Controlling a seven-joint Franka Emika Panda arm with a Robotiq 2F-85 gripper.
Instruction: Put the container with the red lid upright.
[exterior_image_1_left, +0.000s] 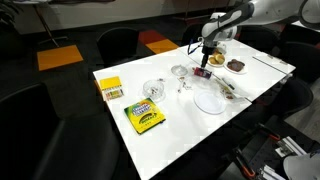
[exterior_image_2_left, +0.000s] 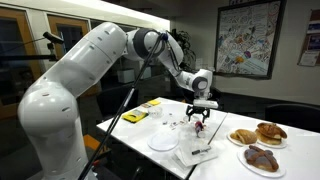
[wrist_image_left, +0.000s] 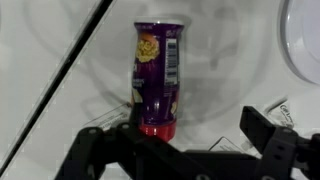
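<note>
The container with the red lid (wrist_image_left: 157, 85) is a small purple-labelled bottle. In the wrist view it seems to lie on the white table (exterior_image_1_left: 185, 135), with its red cap end towards my gripper. My gripper (wrist_image_left: 180, 140) is open, fingers wide apart, with the cap between them nearer the left finger. In both exterior views the gripper (exterior_image_1_left: 207, 62) (exterior_image_2_left: 200, 113) hovers just above the container, which shows as a small reddish spot (exterior_image_1_left: 203, 72) (exterior_image_2_left: 199, 126).
A yellow crayon box (exterior_image_1_left: 145, 117), a smaller yellow box (exterior_image_1_left: 110, 88), a clear glass vessel (exterior_image_1_left: 154, 89), a clear ring-like lid (exterior_image_1_left: 179, 70) and a white plate (exterior_image_1_left: 210, 98) are on the table. Plates of pastries (exterior_image_2_left: 258, 135) stand nearby. A dark gap between two table tops (wrist_image_left: 70, 80) crosses the wrist view.
</note>
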